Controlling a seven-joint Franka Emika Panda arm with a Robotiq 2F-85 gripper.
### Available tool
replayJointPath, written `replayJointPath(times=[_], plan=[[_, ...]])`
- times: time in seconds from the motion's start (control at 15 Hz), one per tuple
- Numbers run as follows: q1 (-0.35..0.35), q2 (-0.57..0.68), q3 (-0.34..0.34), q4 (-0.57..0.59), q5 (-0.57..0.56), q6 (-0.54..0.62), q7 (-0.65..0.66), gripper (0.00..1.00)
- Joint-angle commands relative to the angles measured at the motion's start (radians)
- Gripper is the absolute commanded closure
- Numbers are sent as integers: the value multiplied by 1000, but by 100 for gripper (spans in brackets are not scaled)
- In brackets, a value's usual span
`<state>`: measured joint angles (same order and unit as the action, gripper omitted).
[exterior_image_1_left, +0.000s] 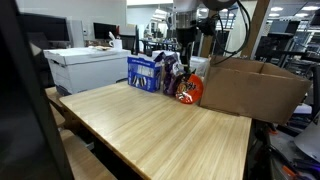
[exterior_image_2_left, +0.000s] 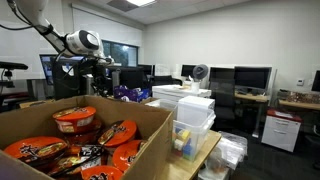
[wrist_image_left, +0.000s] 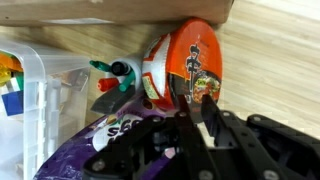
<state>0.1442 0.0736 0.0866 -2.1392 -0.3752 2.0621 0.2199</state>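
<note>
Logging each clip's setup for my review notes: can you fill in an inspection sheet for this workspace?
Surface: pale wooden table, with things bunched at its far edge.
Job's things: orange noodle bowl on its side beside a purple bag, both right at the pincer.
Clutter: blue carton; clear bin holding colourful blocks; cardboard box filled with spare bowls.
Grippers: pincer shut, close over the bag and bowl; contact cannot be told.
Cables: black cable looped by the arm.
Surroundings: office with monitors, fan, white drawers.
</note>
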Motion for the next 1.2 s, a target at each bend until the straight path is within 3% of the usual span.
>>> replayJointPath(times=[0.0, 0.27, 0.33, 0.4, 1.13], plan=[[-22, -50, -8, -54, 9, 19, -44, 98], [-33, -56, -17, -72, 12, 28, -44, 98], [-36, -62, -20, -82, 15, 41, -59, 93], [-38, -68, -21, -91, 16, 58, -75, 72], [-61, -65, -35, -85, 70, 100, -262, 8]])
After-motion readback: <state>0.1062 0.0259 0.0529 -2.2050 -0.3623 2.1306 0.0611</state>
